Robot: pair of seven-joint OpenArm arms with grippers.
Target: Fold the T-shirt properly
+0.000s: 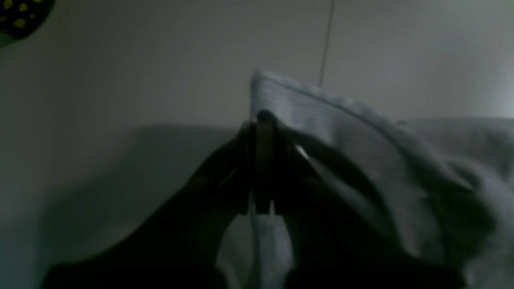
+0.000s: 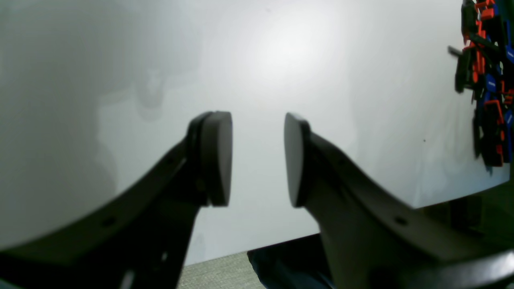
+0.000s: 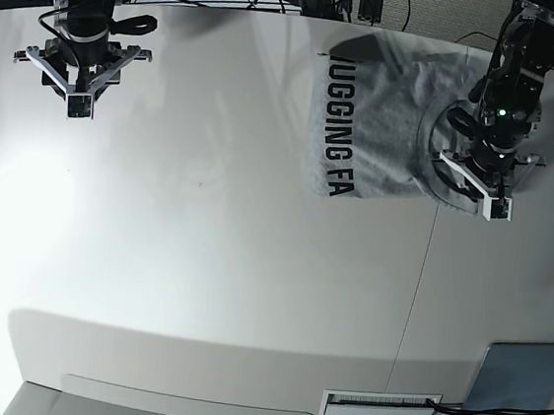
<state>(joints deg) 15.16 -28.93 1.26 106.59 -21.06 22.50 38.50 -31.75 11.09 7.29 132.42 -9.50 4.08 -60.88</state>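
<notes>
Right gripper [image 3: 81,76], base view, far left of the white table [image 3: 202,259]: hangs over bare surface, well apart from the cloth. Its wrist view shows the two long pads [image 2: 217,156] standing apart with only white table between them; nothing held. A heap of red, blue and black small parts [image 2: 488,80] sits at that view's right edge, not involved.

T-shirt [image 3: 375,119], base view, upper right of centre: heather grey, bunched into a rough block, not spread flat. Black capital lettering [image 3: 337,125] runs along its left edge, reading down the picture, so that edge lies toward-and-away from the robot's base. The right part is rumpled, with a curved ridge of cloth by the left arm.

Left gripper [image 3: 480,181], base view right: directly over the shirt's right margin, touching it. Wrist view is dark, but the jaws look drawn together with a hemmed fold of the T-shirt [image 1: 321,116] rising between and behind them; I judge it clamped on that edge.

Key relation: the shirt lies wholly on the left arm's side; bare table stretches leftward from the lettered edge. Any spread or fold likely runs leftward across the lettering axis. Far corner hidden by the arm.
</notes>
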